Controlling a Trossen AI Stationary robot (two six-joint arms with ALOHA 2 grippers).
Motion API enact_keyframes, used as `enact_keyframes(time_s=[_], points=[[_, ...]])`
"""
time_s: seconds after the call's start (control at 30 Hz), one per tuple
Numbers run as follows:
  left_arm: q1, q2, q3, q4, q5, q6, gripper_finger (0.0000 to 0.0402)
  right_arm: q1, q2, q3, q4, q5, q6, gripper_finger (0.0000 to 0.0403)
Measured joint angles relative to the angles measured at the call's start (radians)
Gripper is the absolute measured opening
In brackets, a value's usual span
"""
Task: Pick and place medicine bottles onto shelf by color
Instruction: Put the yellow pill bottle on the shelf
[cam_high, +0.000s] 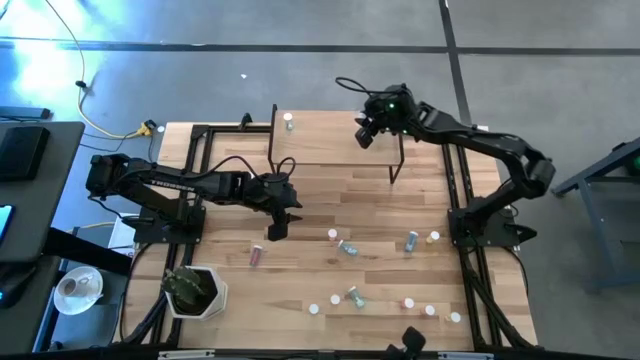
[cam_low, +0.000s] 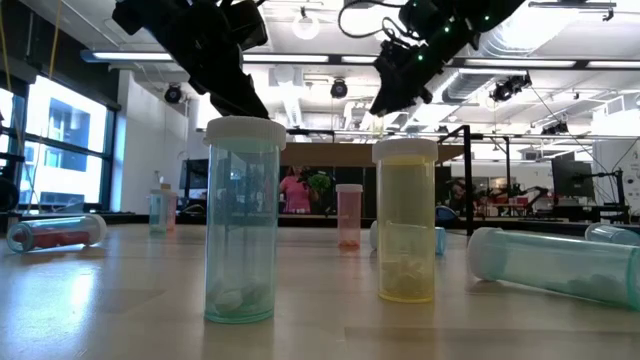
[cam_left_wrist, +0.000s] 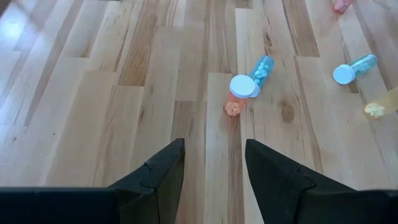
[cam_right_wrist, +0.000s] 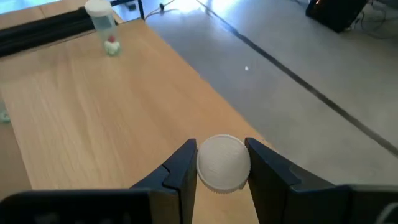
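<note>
High view: in front of the shelf (cam_high: 330, 140), the left hand (cam_high: 276, 226) hangs part-open and empty above loose medicine bottles (cam_high: 348, 247) on the desk (cam_high: 300, 290), seemingly lining up a pick. The right hand (cam_high: 364, 134) hovers over the shelf's right end, pinching a white-capped bottle (cam_right_wrist: 222, 163), probably to set it apart from the clear bottle (cam_high: 288, 122) at the left end.

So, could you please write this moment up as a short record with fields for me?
right gripper: above the shelf, near its right end, shut on a white-capped bottle
left gripper: open, empty, over the table in front of the shelf
on shelf: one standing bottle near the back left
ahead of left gripper: orange bottle standing, blue bottle lying behind it
elsewhere: more bottles scattered on the table
</note>
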Motion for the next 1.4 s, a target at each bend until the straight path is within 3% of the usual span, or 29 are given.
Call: enact_keyframes(time_s=[0.5, 1.03, 1.4], points=[[0.000, 0.000, 0.000, 0.000, 0.000, -0.008, 0.0158, -0.001, 0.084, 0.000, 0.031, -0.030, 0.005, 0.0103], [0.000, 0.000, 0.000, 0.000, 0.000, -0.008, 0.0158, -0.001, 0.091, 0.002, 0.036, -0.038, 0.005, 0.0104], [0.000, 0.000, 0.000, 0.000, 0.000, -0.008, 0.0158, -0.001, 0.096, 0.007, 0.047, -0.038, -0.011, 0.0160]])
